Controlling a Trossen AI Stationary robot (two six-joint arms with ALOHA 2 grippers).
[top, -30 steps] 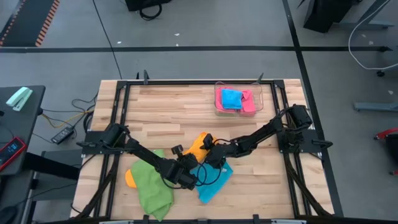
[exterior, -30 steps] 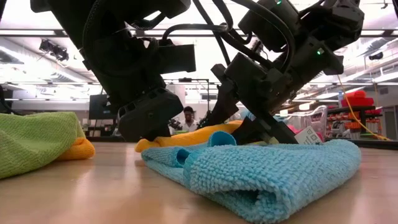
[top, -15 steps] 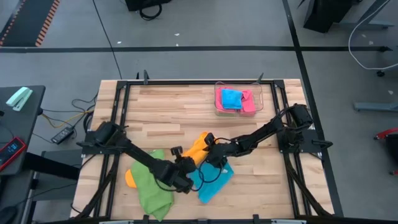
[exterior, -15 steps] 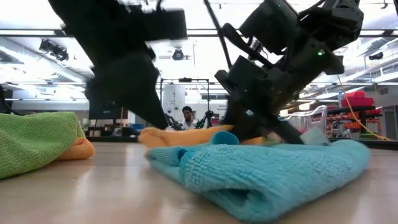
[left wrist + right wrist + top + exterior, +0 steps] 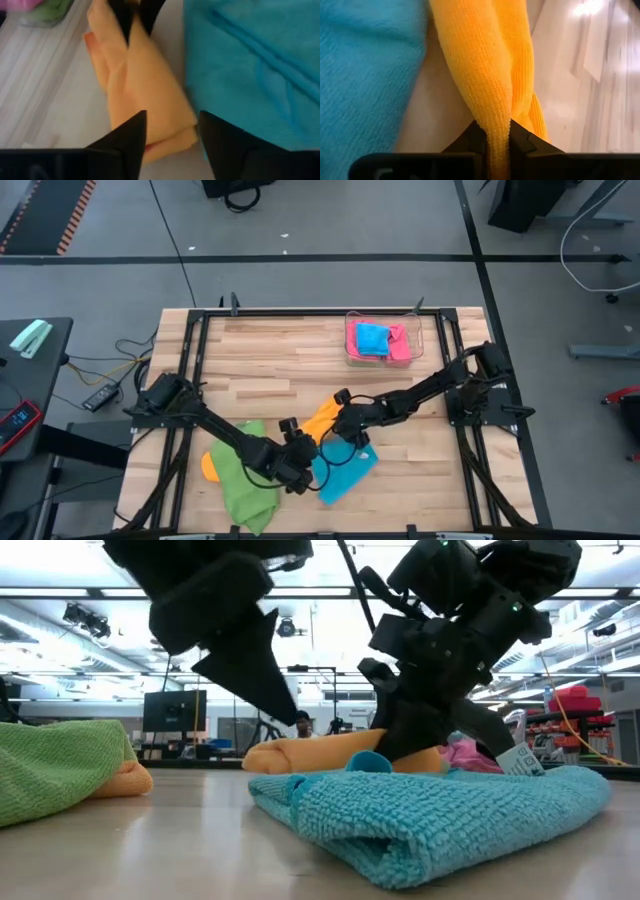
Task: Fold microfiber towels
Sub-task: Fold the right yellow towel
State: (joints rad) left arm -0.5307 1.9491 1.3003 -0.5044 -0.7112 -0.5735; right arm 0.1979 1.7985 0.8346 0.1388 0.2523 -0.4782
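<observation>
A folded orange towel (image 5: 321,418) lies mid-table, with a sky-blue towel (image 5: 347,470) beside it toward the near edge. My right gripper (image 5: 497,137) is shut on the orange towel's far end. My left gripper (image 5: 172,134) hangs open just above that towel's near end (image 5: 165,130), touching nothing. In the low view the left gripper (image 5: 255,675) is clear of the table. A green towel (image 5: 245,482) lies at the near left, on top of another orange one (image 5: 208,465). My right gripper pinches a bunched fold at the orange towel's far end (image 5: 496,117) between its two fingers. The fingers slant down from the table's right side and lie along the towel. The towel runs away from the fingers, and its other end rests on the table.
A clear tray (image 5: 352,340) at the far right holds folded blue and pink towels. A black frame rail (image 5: 300,311) runs round the table. Bare wood lies at the far left (image 5: 260,355).
My left gripper has opened, let go of the cloth and risen off the table, moving a little toward the near edge. My right gripper has rolled and shut on the orange towel's far end. The blue towel has slid slightly toward the right edge.
</observation>
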